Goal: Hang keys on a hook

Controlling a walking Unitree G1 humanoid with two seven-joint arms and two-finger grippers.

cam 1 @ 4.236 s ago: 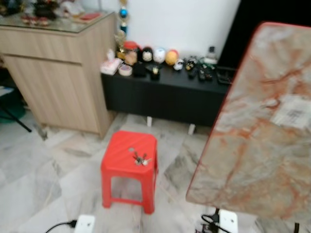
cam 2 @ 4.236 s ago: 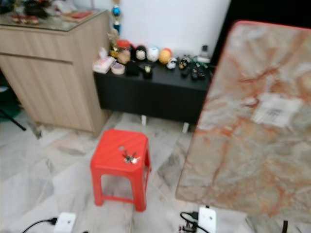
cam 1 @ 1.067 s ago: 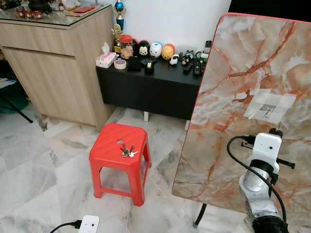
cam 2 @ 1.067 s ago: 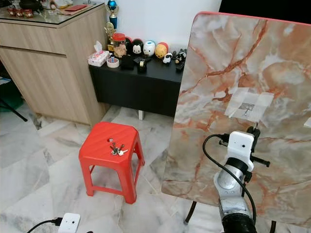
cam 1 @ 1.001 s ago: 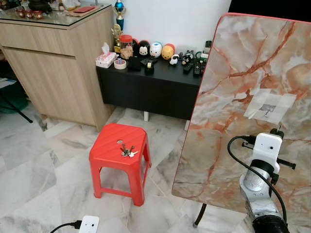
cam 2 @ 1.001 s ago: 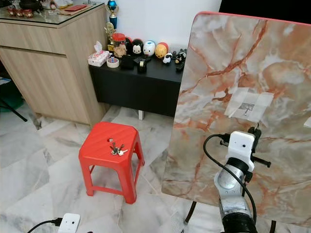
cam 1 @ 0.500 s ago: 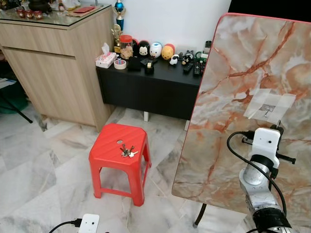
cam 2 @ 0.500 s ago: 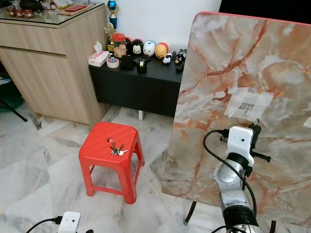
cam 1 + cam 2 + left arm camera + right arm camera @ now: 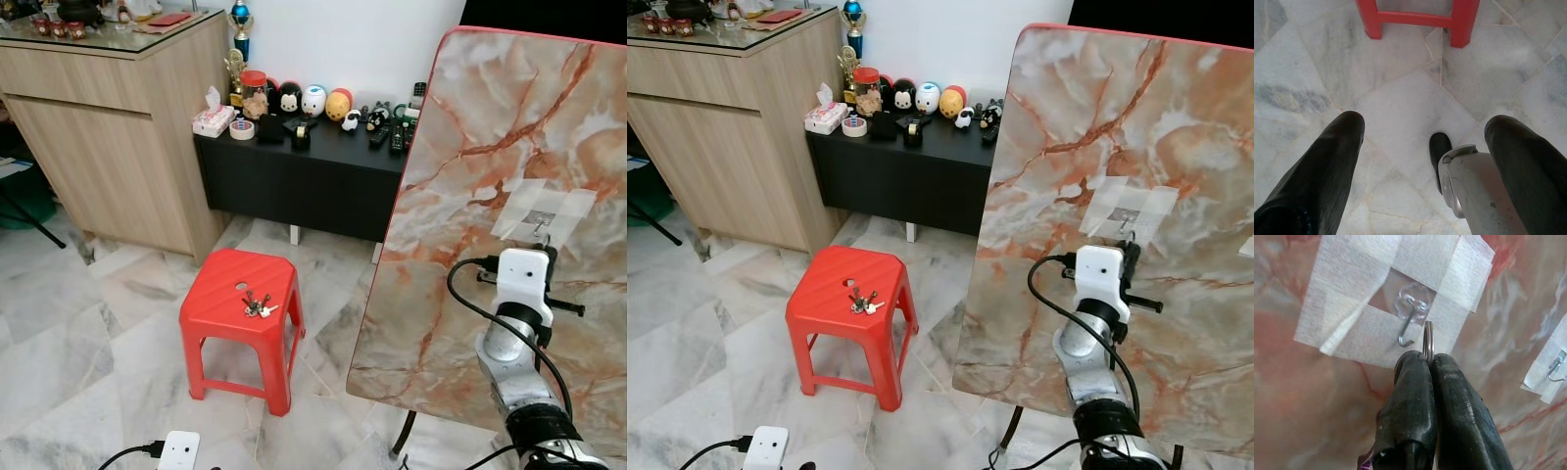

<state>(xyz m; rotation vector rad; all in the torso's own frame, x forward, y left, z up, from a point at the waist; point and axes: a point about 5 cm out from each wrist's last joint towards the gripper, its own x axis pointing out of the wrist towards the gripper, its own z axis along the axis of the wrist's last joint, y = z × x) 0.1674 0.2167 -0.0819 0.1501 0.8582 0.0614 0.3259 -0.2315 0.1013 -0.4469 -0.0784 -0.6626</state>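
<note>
Right up at the marbled board point(image 9: 509, 127) on the right of the head views, the right gripper point(image 9: 1428, 363) has its two black fingers pressed tight together on a metal key ring point(image 9: 1428, 339), held edge-on. The ring's top sits just beside the small wire hook point(image 9: 1408, 328), near its curled tip but not threaded on it. That hook hangs from a clear pad taped over with white tape strips point(image 9: 1347, 308); a second taped hook point(image 9: 1556, 367) sits at the right edge of the wrist view. No writing can be read on the tape or the board.

Over on the red stool point(image 9: 245, 304), centre-left of the frame, a bunch of keys point(image 9: 257, 306) lies on the seat. The left gripper point(image 9: 1425, 156) hangs low over marble floor point(image 9: 1400, 98), fingers spread wide, nothing between them. Toy figures point(image 9: 313, 101) line the black cabinet point(image 9: 304, 176) at the top.
</note>
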